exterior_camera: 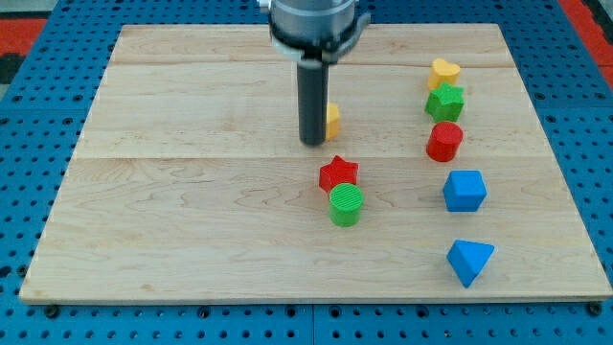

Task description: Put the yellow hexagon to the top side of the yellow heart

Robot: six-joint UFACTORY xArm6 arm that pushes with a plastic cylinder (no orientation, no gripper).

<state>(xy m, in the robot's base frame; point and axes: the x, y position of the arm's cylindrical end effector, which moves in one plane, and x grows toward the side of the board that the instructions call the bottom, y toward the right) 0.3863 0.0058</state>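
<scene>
Camera view shows the yellow hexagon mostly hidden behind my rod, only its right edge peeking out, so it sits touching or just beside my tip on the tip's right and slightly toward the view's top; its shape I take from the task, since too little shows to confirm it. There is no pincer on this arm to release or clench: the rod simply stands upright with its end on the wooden board, pressing sideways rather than grasping. Being on the hexagon's left suggests a push toward the view's right, where the yellow heart lies well apart, near the board's top edge. Directly below the heart, touching it, is the green star, then the red cylinder, the blue cube and the blue triangular block, a column far to my tip's right. Little room is left above the heart, so the hexagon will likely need steering up and around. Just below my tip sit the red star and the green cylinder, touching each other and clear of the likely path
</scene>
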